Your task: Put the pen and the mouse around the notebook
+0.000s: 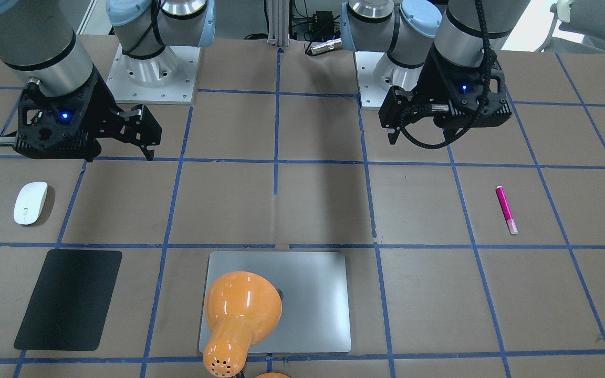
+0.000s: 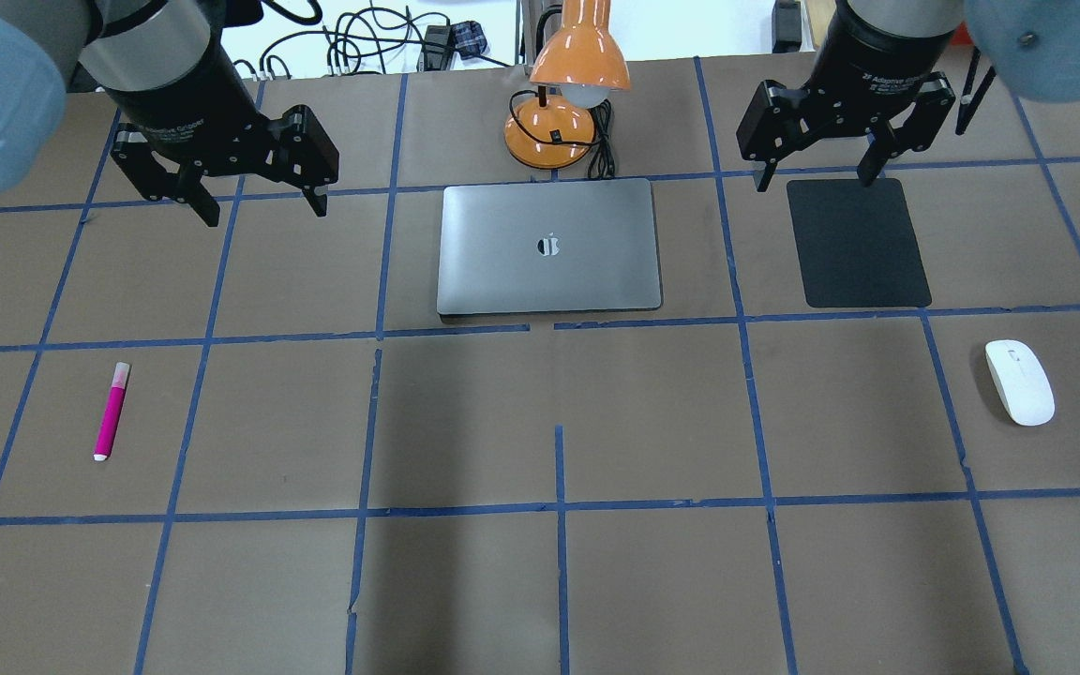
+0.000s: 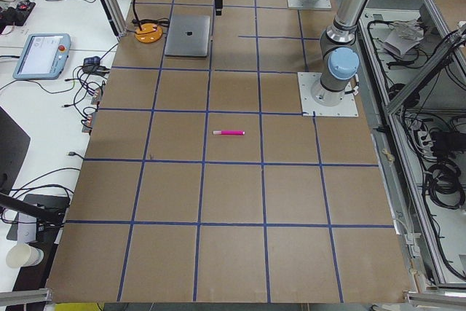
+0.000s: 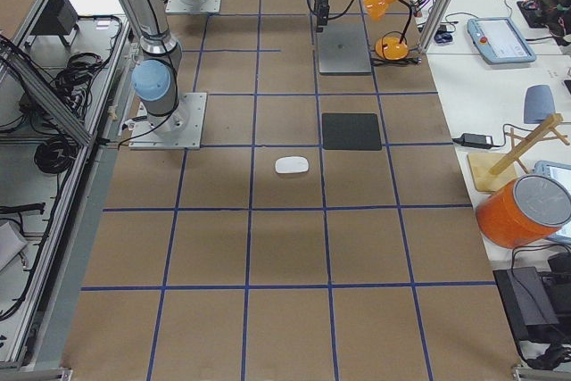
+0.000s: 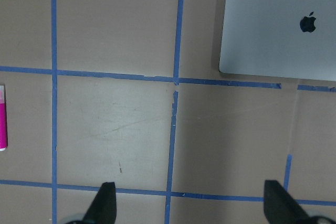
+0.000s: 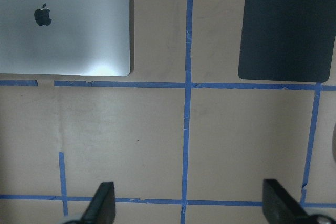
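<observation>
Pen (image 2: 112, 412) lies well apart from the notebook (image 2: 549, 246), on the robot's left, so the left gripper (image 2: 263, 214) is the nearer one. From that gripper the pen sits about level fore-aft and further outboard. Its long axis runs roughly fore-aft, pale cap end away from the robot. Mouse (image 2: 1019, 382) mirrors it on the right, nearer the right gripper (image 2: 815, 182). Both grippers hang fingers-down above the table, flanking the notebook — jaws spread wide, nothing held.
</observation>
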Controlling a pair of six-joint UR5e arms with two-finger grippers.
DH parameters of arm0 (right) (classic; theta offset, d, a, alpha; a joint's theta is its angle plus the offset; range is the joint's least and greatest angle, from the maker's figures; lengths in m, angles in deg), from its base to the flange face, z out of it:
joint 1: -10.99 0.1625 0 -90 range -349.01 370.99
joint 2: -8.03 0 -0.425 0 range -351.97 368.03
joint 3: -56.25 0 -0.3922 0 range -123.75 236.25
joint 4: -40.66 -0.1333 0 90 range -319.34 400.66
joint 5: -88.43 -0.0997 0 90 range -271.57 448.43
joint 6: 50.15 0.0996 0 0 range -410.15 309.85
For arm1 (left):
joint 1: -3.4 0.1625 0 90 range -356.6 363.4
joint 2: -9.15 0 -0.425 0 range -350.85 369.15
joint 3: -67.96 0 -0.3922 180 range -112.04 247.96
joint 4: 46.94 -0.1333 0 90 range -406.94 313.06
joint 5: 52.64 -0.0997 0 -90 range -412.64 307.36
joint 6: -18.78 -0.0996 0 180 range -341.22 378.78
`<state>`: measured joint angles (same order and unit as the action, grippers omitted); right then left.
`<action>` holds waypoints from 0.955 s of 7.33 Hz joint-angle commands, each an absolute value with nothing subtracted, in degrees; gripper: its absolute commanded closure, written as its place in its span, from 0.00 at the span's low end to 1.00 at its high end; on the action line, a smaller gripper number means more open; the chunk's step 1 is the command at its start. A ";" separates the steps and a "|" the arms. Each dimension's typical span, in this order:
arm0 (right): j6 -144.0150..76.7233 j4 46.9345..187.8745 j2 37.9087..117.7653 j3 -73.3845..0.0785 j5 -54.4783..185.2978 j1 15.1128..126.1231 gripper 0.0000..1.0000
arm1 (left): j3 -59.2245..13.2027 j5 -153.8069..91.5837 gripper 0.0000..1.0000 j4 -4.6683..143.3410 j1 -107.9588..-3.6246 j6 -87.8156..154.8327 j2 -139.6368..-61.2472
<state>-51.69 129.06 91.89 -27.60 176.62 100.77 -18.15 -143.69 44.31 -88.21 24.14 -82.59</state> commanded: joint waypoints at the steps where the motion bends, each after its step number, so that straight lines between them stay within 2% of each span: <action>1: -51.55 129.08 91.88 -27.68 176.50 100.72 0.00 | -18.09 -143.70 0.00 44.29 -88.18 24.05 -82.34; 5: -52.43 129.16 91.70 -28.03 176.50 100.72 0.00 | -18.61 -144.05 0.00 44.64 -87.57 23.62 -81.73; 7: -61.50 128.64 91.18 -29.87 178.94 95.31 0.00 | -20.97 -146.16 0.00 45.95 -80.14 16.45 -80.76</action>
<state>-55.31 129.04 91.44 -28.72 177.29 98.83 -19.64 -145.25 45.03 -84.45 20.77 -81.13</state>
